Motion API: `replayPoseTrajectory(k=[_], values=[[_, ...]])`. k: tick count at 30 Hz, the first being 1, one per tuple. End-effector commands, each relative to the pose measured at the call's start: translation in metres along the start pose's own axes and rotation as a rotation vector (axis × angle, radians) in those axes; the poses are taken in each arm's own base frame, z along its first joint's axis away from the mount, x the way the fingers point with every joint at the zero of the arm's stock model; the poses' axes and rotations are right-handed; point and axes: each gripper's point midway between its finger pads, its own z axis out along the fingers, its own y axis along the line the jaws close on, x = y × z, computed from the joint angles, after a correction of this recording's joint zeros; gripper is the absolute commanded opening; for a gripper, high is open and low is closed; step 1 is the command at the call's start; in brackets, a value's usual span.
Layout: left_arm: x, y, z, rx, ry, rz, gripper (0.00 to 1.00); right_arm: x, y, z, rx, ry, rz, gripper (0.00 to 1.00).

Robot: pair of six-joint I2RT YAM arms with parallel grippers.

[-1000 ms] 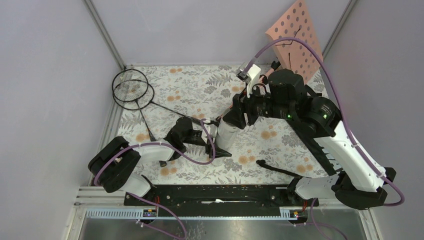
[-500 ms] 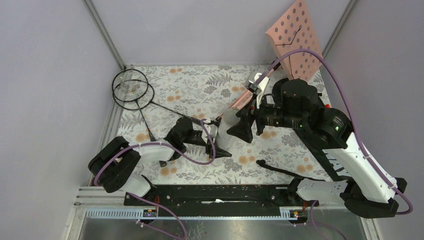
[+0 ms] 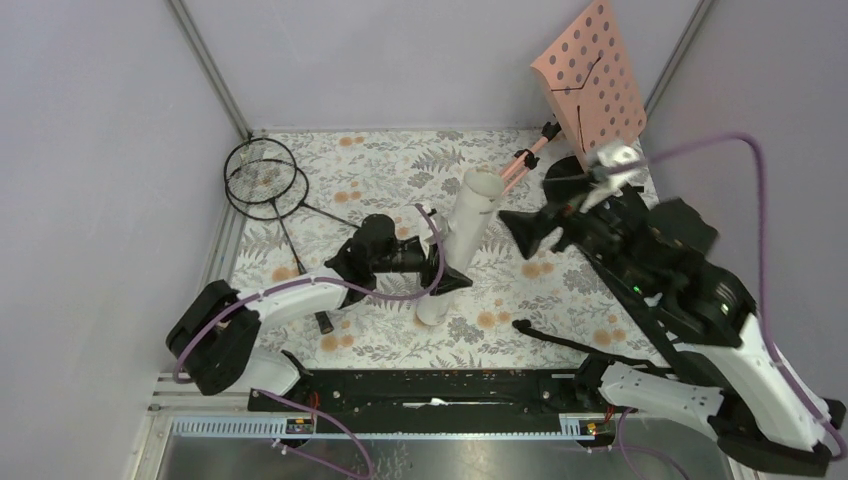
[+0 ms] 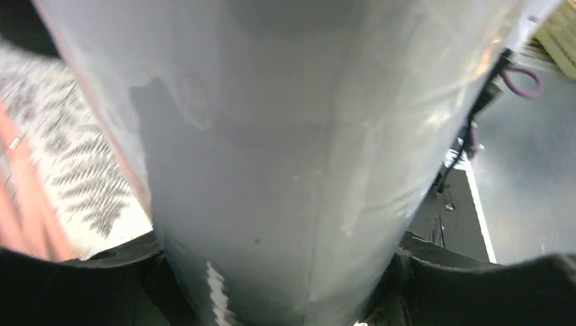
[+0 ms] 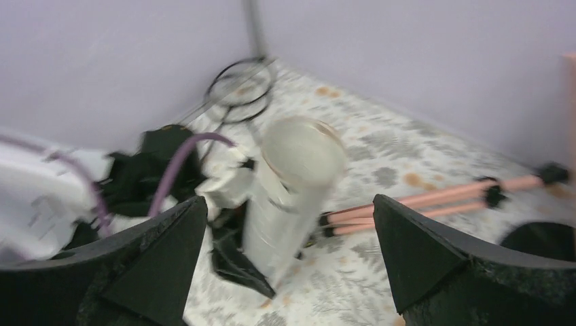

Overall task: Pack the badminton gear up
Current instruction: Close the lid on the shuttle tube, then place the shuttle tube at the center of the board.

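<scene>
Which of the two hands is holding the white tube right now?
The left hand, clamped around the lower half of the white tube. The right hand stands wide open, apart from the tube, gripping nothing.

Close-up of white tube (image 4: 285,156), left claw (image 4: 278,288) gripping it, floral cloth (image 4: 75,170) behind

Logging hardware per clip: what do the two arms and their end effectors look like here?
The left arm and right arm have white link shells with bulky black joint housings. A loose purple cable follows each. The left end effector and right end effector each have two black, tapered fingers.
</scene>
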Motion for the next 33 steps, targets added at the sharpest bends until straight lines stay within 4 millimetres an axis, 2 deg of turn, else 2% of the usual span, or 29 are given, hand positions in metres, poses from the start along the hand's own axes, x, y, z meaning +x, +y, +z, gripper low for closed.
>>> replayPoseTrajectory(k=[1,3,6,9,12,15,19,24,28,32,33], values=[[-0.039,0.041,-0.022,-0.362,-0.015,-0.138,0.61,-0.021,-0.083,-0.041,0.459,-0.234,0.043,1.00],[-0.037,0.058,-0.037,-0.507,0.003,-0.211,0.61,-0.002,-0.108,-0.048,0.620,-0.204,0.019,1.00],[-0.033,0.070,-0.053,-0.608,0.009,-0.267,0.61,0.019,-0.136,-0.053,0.823,-0.167,-0.036,1.00],[-0.024,0.074,-0.057,-0.637,0.026,-0.291,0.62,0.030,-0.143,-0.049,0.882,-0.136,-0.080,1.00],[-0.018,0.074,-0.046,-0.608,0.057,-0.361,0.62,0.044,-0.149,-0.045,0.927,-0.093,-0.101,1.00],[-0.019,0.069,-0.022,-0.502,0.064,-0.446,0.61,0.068,-0.161,-0.051,1.029,-0.081,-0.070,1.00],[-0.015,0.051,0.016,-0.380,0.101,-0.486,0.61,0.101,-0.175,-0.081,1.166,-0.121,0.020,1.00],[-0.004,0.042,0.084,-0.315,0.181,-0.557,0.60,0.119,-0.178,-0.099,1.163,-0.219,0.118,1.00],[0.005,0.031,0.146,-0.274,0.253,-0.514,0.60,0.121,-0.177,-0.105,1.126,-0.285,0.162,1.00],[0.040,0.053,0.174,-0.358,0.398,-0.520,0.60,0.122,-0.177,-0.106,1.106,-0.286,0.155,1.00],[0.056,0.059,0.178,-0.375,0.441,-0.526,0.60,0.123,-0.177,-0.106,1.107,-0.280,0.148,1.00]])
